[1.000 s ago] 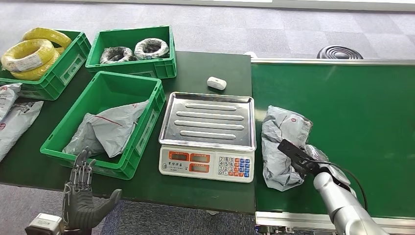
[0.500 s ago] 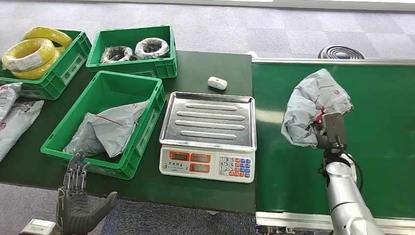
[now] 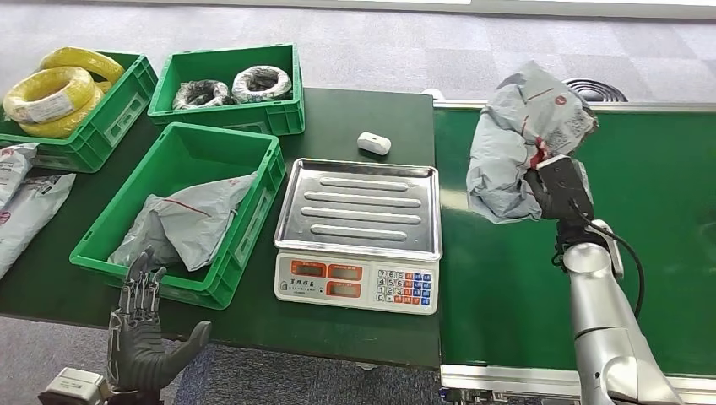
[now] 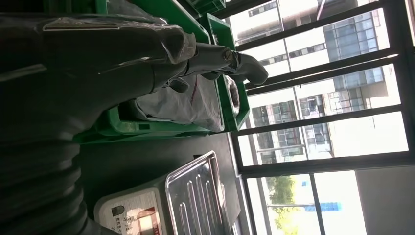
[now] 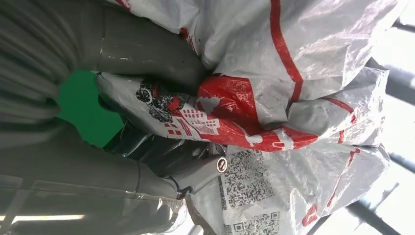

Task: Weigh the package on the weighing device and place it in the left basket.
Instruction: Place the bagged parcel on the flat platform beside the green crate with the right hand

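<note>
My right hand (image 3: 557, 187) grips a crumpled grey package (image 3: 517, 143) with red print and holds it up above the green belt (image 3: 659, 219), to the right of the scale. The right wrist view has the package (image 5: 293, 98) pressed against my thumb and fingers (image 5: 147, 54). The scale (image 3: 359, 232) stands mid-table with a bare steel pan (image 4: 195, 196) and a keypad front. The left green basket (image 3: 181, 211) beside it holds another grey package (image 3: 190, 221). My left hand (image 3: 139, 329) hangs below the table's front edge, fingers apart, holding nothing.
Two more green crates stand at the back: one with yellow cable coils (image 3: 59, 89), one with wrapped dark coils (image 3: 232, 84). A small white object (image 3: 373, 143) lies behind the scale. Grey bags (image 3: 25, 202) lie at the far left.
My right hand has lifted the grey package off the belt, raising it up and further from me, then slightly toward the scale. The left hand has barely moved.
</note>
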